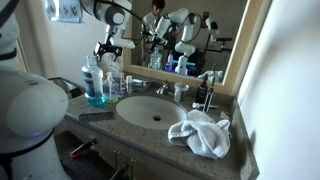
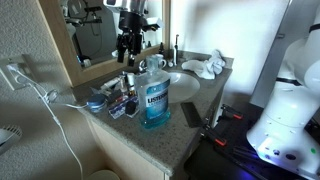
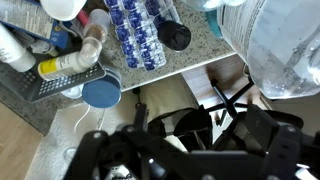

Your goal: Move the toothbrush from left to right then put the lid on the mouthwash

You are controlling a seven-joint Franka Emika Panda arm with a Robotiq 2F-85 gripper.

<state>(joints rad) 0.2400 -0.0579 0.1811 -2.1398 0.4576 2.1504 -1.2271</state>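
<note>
The mouthwash (image 1: 95, 82) is a tall clear bottle of blue liquid that stands on the counter beside the sink, and its narrow neck is bare; it also shows in an exterior view (image 2: 155, 97) and at the right edge of the wrist view (image 3: 285, 50). A round black lid (image 3: 176, 37) lies on the counter next to a blue pack. My gripper (image 1: 108, 50) hangs above the counter just behind the bottle, seen also in an exterior view (image 2: 130, 50). Its fingers look apart and empty. I cannot pick out the toothbrush for certain.
The sink (image 1: 150, 110) is mid-counter, with a crumpled white towel (image 1: 200, 132) beyond it. A tray of small bottles (image 3: 60, 70), a blue pack (image 3: 135, 35) and a blue round tub (image 3: 100, 92) crowd the counter by the wall. A mirror is behind.
</note>
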